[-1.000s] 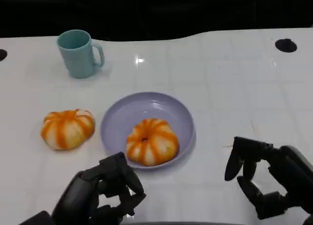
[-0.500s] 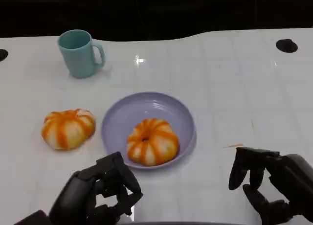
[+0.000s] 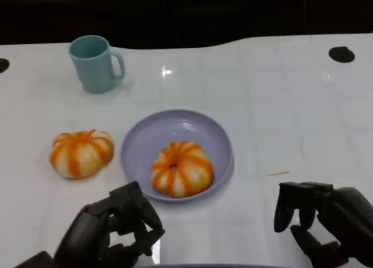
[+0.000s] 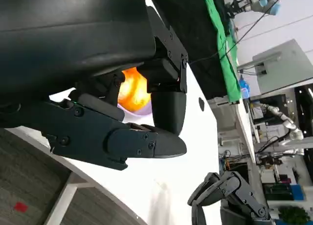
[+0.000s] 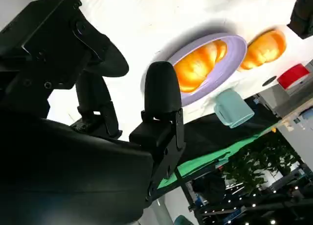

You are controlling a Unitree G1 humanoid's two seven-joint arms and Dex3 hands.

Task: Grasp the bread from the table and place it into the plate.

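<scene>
An orange-and-white striped bread point(image 3: 180, 168) lies in the lavender plate point(image 3: 145, 141) at the table's middle; the right wrist view shows the same bread point(image 5: 198, 64) in the plate point(image 5: 230, 56). A second striped bread point(image 3: 81, 153) sits on the table left of the plate, also seen as the bread point(image 5: 266, 49). My left hand point(image 3: 111, 230) hovers at the near edge in front of the plate, fingers curled, holding nothing. My right hand point(image 3: 323, 218) is low at the near right, fingers apart and empty. The left wrist view shows my left hand point(image 4: 122, 122) with bread point(image 4: 133, 88) beyond it.
A teal mug point(image 3: 95, 63) stands at the back left, also seen as the mug point(image 5: 234, 108). A black round hole point(image 3: 341, 54) marks the table's far right. The white table point(image 3: 280, 116) lies bare right of the plate.
My right hand has drawn back toward the near edge and sunk lower in the picture. The breads, plate and mug have not moved.
</scene>
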